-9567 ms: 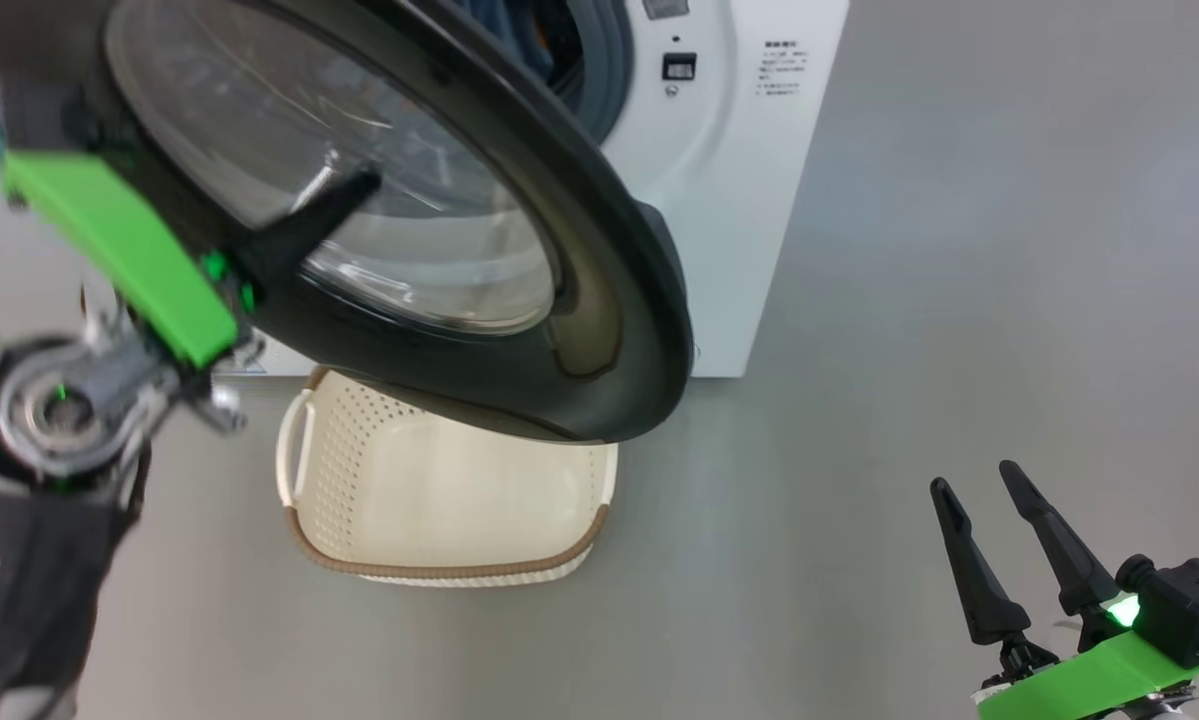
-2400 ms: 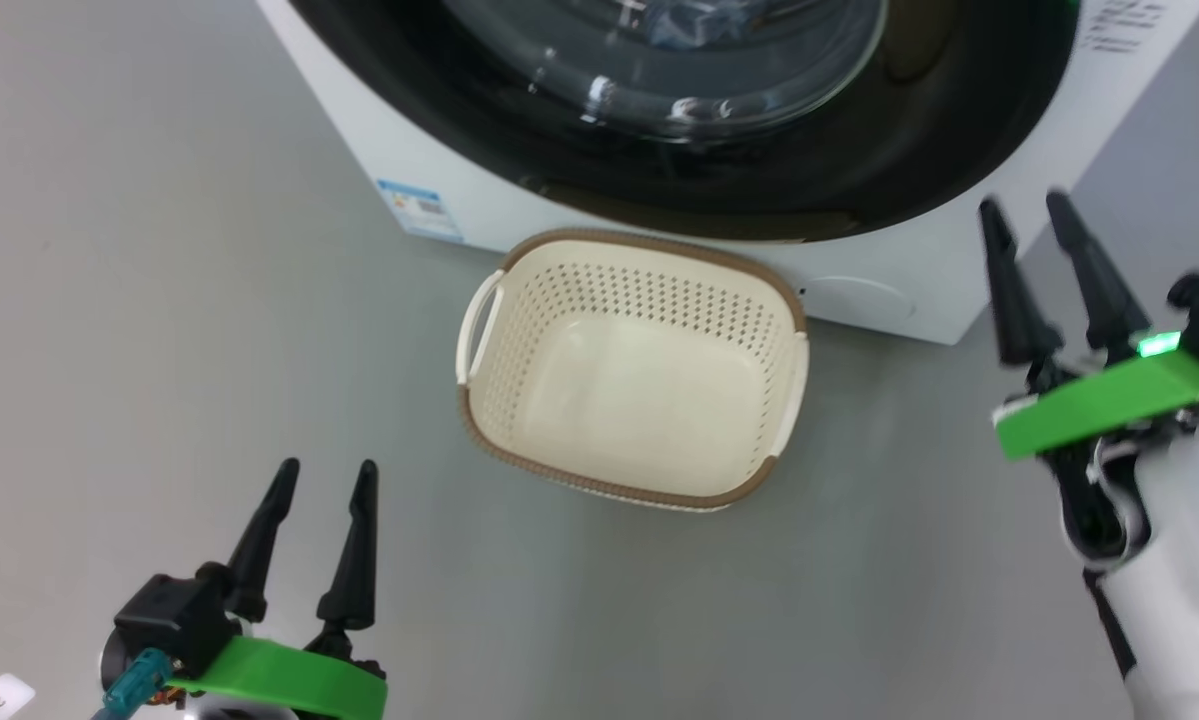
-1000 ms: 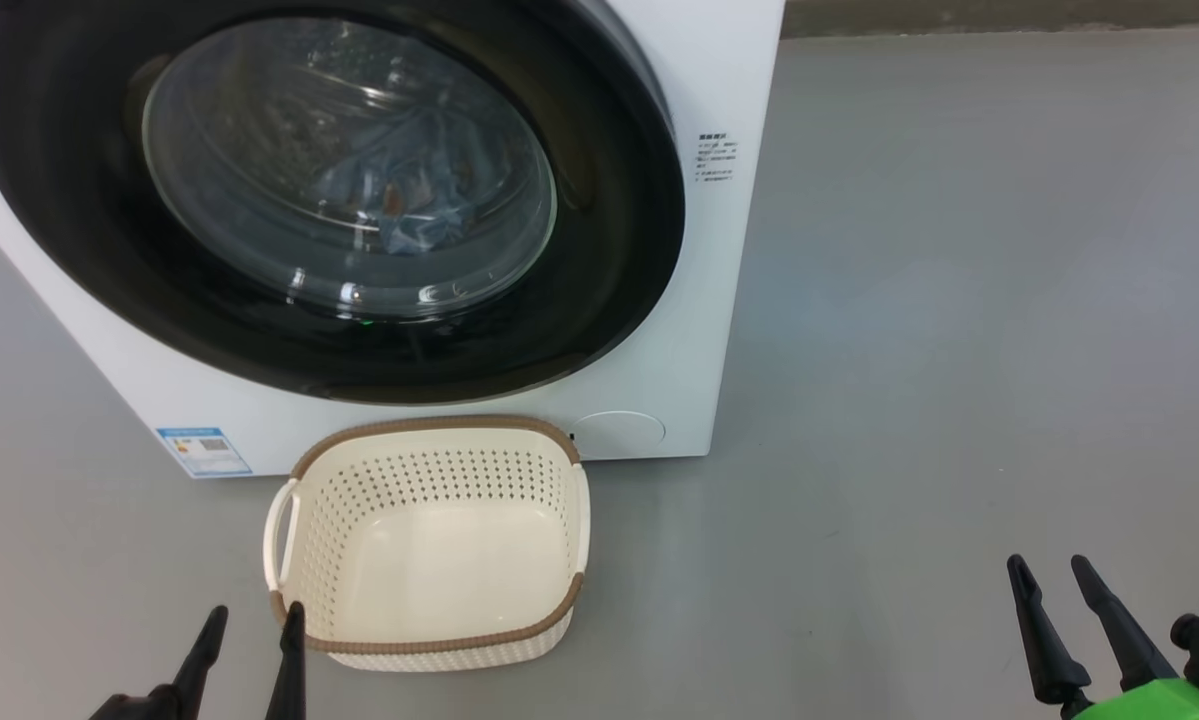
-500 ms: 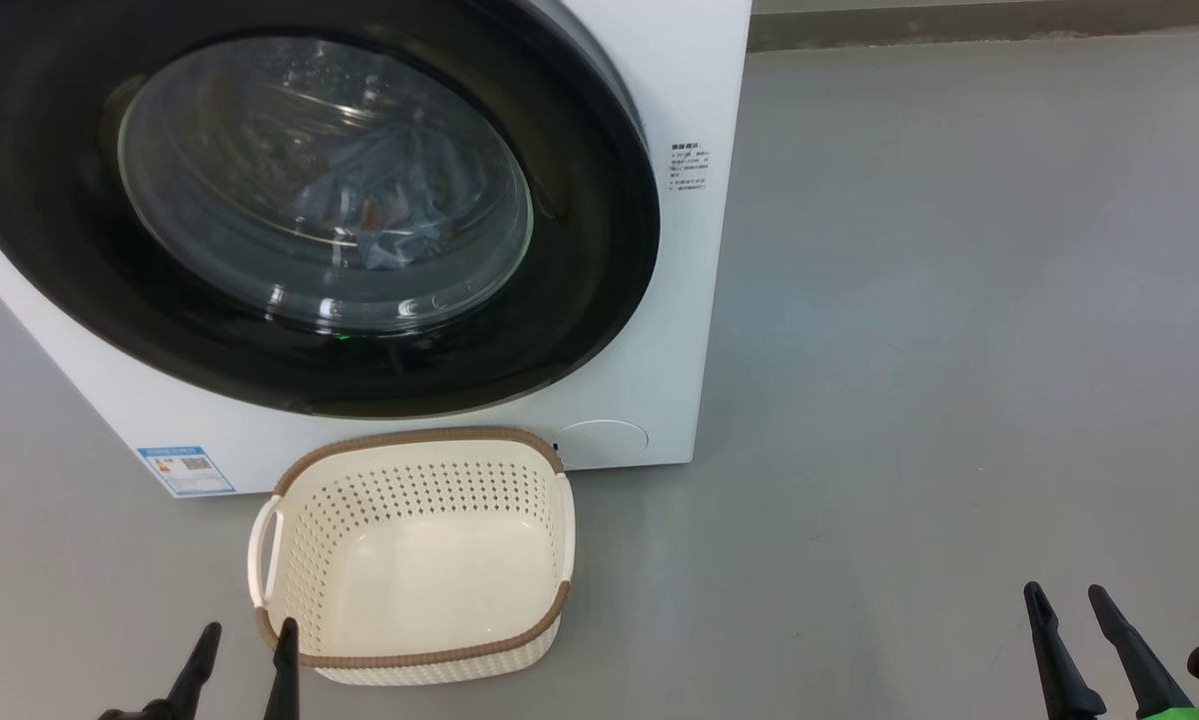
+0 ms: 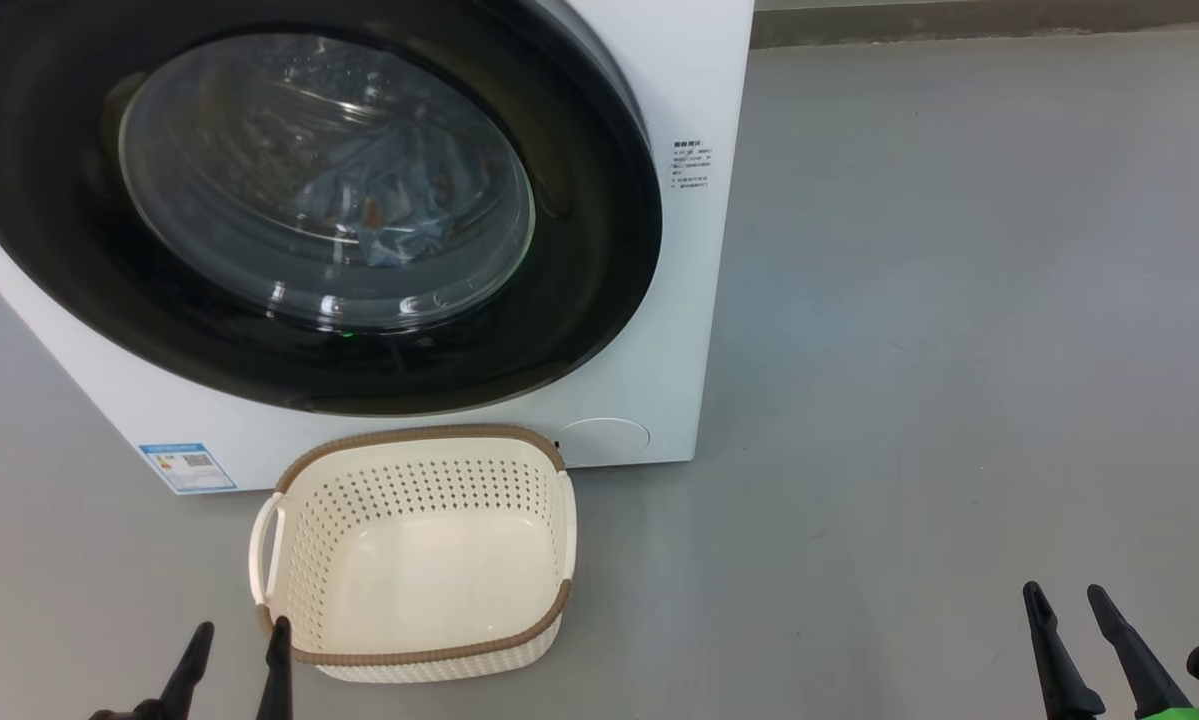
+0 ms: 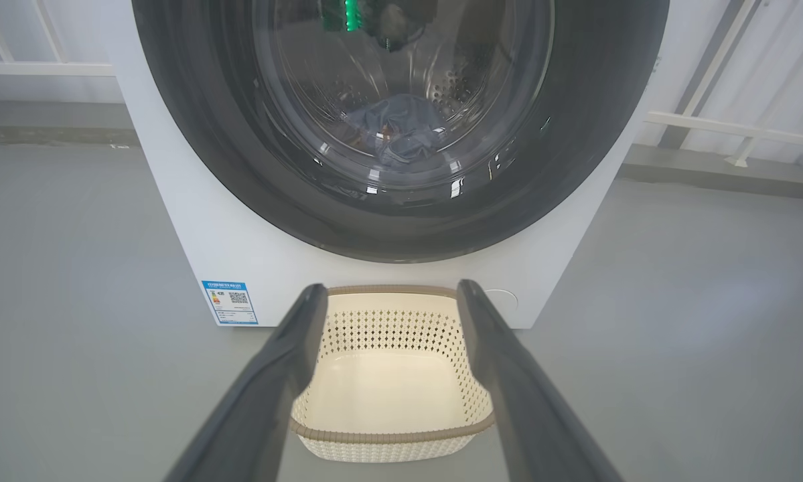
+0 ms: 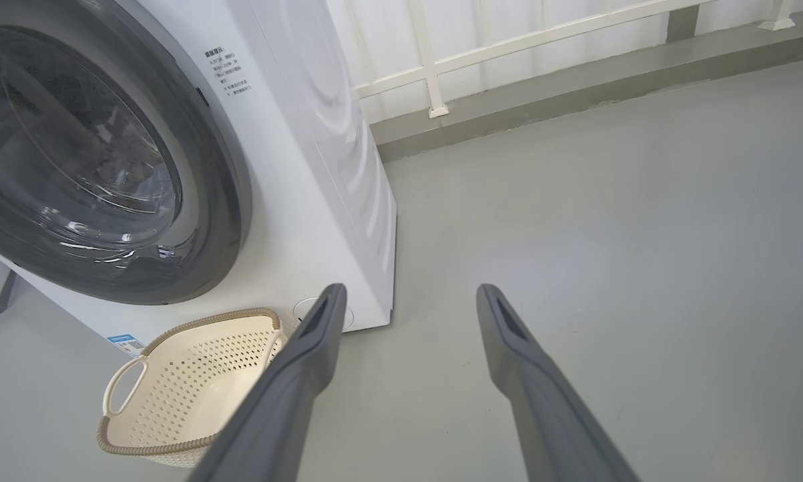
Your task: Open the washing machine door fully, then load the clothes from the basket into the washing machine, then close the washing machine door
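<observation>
The round glossy black washing machine door (image 5: 579, 250), earlier ajar, is now shut, apparently latched: task complete. Light blue clothes (image 5: 389, 215) lie behind its glass (image 5: 249, 130); the cream perforated basket (image 5: 419, 437) stands empty. The left gripper (image 5: 242, 626) and right gripper (image 5: 1063, 590) gape, holding nothing.

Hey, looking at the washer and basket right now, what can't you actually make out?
- Clothes, head view: reflections on the washing machine door blur them; their count is unclear.
- Blue label, head view: print too small to read.
- Washing machine top, all views: cut off by the upper edge.
- Door latch, all views: hidden behind the shut door.
</observation>
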`<state>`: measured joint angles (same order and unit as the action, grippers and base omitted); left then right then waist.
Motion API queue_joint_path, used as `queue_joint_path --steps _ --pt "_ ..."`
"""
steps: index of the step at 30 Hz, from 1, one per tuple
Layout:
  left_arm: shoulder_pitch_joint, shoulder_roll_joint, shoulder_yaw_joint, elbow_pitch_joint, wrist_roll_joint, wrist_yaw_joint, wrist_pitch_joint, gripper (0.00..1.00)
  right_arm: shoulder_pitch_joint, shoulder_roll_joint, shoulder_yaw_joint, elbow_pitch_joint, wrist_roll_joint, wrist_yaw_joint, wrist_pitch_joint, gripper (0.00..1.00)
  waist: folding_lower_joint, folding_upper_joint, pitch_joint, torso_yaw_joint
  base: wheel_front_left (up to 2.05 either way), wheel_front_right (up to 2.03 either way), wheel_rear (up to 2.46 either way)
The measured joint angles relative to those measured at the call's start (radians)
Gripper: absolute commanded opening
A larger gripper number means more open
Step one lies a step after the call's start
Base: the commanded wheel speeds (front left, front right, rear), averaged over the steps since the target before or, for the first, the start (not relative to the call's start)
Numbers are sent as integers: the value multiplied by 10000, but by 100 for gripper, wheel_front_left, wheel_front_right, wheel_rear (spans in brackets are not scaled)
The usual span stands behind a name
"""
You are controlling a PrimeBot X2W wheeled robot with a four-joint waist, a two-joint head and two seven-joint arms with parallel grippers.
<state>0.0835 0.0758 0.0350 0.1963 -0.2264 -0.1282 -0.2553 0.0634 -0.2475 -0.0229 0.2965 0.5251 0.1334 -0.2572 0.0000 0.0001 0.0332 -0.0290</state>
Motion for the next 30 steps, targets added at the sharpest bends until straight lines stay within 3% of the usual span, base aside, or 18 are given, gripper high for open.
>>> queue_joint_path --steps 5,6,15,20,30 --pt "0 -13 96 -42 2 0 0 100 0 2 0 -8 0 0 0 100 0 0 -5 16 0 0 0" --pt "0 -17 105 -52 0 0 0 0 0 2 2 -12 0 0 0 0 0 0 -5 18 0 0 0" --pt "105 -435 -4 815 -52 4 63 0 12 633 140 859 104 0 42 0 1 0 -8 22 0 0 0" --pt "140 -437 2 832 -623 4 198 0 11 633 123 849 493 0 196 0 23 0 -44 34 0 0 0" --pt "128 -437 23 832 -1739 4 500 0 -10 767 79 784 1344 0 470 0 2 0 -46 55 0 0 0"
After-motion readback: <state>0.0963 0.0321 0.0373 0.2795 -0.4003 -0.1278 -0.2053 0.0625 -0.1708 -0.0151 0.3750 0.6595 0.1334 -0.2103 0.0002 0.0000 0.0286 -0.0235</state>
